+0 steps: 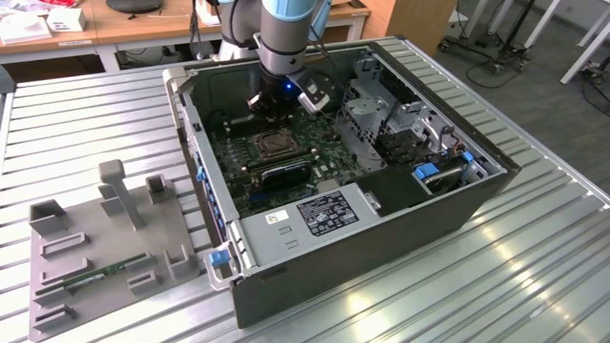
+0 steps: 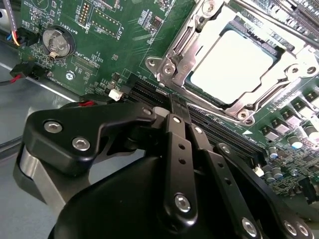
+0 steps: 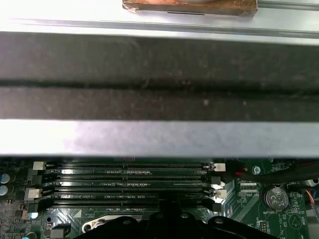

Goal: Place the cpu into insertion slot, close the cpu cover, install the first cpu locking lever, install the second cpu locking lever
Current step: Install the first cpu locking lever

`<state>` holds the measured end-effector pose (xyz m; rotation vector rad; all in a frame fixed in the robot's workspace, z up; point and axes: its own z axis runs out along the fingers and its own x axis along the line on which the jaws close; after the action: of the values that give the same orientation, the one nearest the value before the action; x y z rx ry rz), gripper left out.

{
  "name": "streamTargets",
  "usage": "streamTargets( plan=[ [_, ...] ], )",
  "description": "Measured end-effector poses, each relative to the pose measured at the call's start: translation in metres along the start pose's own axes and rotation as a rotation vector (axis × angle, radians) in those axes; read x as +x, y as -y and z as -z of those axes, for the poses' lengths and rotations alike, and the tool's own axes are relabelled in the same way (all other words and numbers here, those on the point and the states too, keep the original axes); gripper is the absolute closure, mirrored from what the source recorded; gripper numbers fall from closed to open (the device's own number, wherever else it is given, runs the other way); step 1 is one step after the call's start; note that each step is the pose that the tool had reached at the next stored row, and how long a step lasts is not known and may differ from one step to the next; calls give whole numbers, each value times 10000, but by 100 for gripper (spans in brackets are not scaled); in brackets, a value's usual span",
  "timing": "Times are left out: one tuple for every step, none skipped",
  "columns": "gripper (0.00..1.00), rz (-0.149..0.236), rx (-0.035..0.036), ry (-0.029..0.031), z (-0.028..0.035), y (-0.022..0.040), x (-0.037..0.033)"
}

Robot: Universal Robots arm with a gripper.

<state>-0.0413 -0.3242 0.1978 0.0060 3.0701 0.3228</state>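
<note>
- The cpu (image 2: 232,67) is already in its slot. It lies flat in the socket near the middle of the motherboard (image 2: 99,45), inside the open computer case (image 1: 315,286) that rests on the slatted metal surface (image 1: 86,114).
- The cpu cover (image 2: 185,42) appears to lie down flat around the cpu, its square opening framing the silvery top, so that step looks done as well.
- The second wrist view does not show clearly whether either locking lever is hooked down. Judged from this, the lever steps are what may remain.
- The cpu faces metal side up. It is square, so it has no real long axis. Its edges run square with the socket and parallel to the memory slots (image 3: 124,184) beside it.
- The gripper (image 2: 172,104) is down inside the case with its fingers pressed together and nothing visible between them. Its tip is over the memory slots, just beside the corner of the socket, and is not touching the cpu.
- In the exterior view the arm reaches into the case from the far edge of the surface.
</note>
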Motion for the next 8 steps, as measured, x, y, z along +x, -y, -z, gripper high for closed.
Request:
streamTargets(
  plan=[
    [89, 1, 0, 0, -2, 2, 0],
    [89, 3, 0, -1, -3, 4, 0],
    [89, 5, 0, -2, -5, 6, 0],
    [89, 7, 0, -2, -6, 7, 0],
    [89, 8, 0, -2, -7, 9, 0],
    [89, 11, 0, -2, -8, 11, 0],
    [89, 12, 1, -3, -8, 13, 0],
    [89, 13, 2, -3, -8, 15, 0]
  ],
)
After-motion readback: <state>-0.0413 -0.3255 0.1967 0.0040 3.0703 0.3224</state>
